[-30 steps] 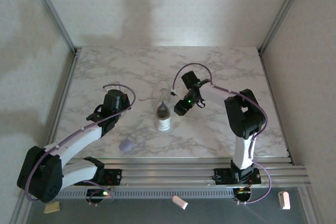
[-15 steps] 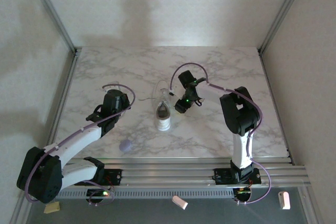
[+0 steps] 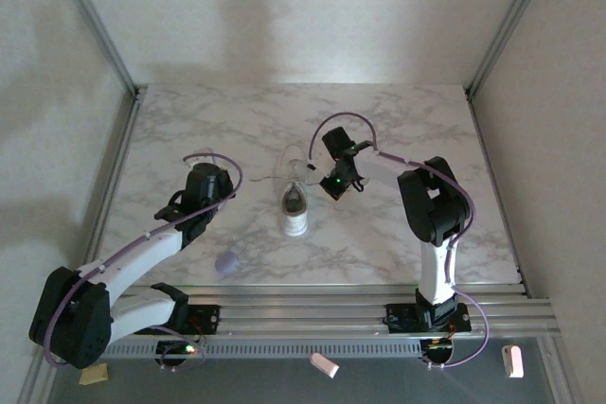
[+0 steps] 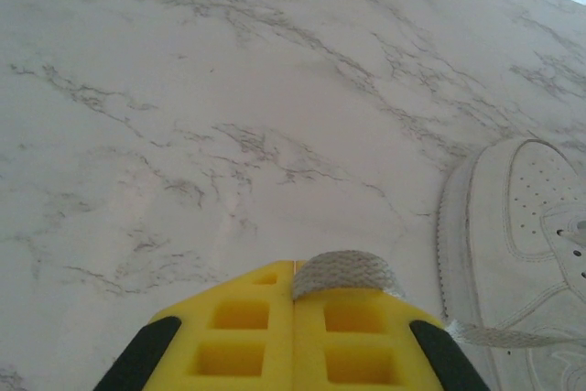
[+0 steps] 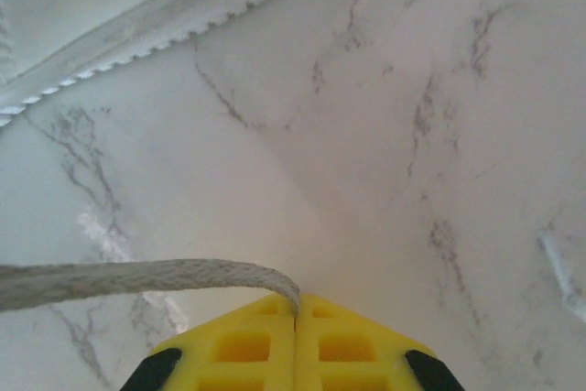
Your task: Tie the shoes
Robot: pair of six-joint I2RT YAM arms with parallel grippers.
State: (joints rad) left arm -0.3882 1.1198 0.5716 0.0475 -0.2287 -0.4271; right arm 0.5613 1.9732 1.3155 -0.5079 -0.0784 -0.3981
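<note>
**Ana:** The right gripper (image 5: pixel 295 307) is shut tight on a white lace (image 5: pixel 137 276). The lace comes out at its tips and runs off to its left.

**Ben:** And the left gripper (image 4: pixel 293 274)?

**Ana:** Shut too. A flat lace loop (image 4: pixel 346 272) pokes up between its yellow fingers (image 4: pixel 238 327).

**Ben:** What could go wrong?

**Ana:** Each one pinches just a little bit of lace, right at the tips. A hard or fast pull may make it slip out. The sneaker (image 3: pixel 296 210) also looks small and light, and nothing holds it down. A pull from one side could drag it or tip it over on the marble table (image 3: pixel 426 120).

**Ben:** Where is the sneaker?

**Ana:** Between the two grippers. It is just beside the right one and farther from the left one.

**Ben:** How does it look?

**Ana:** White all over, with tiny holes on top, a white sole and a grey inside. The laces are thin and white. No bow shows yet.
</note>
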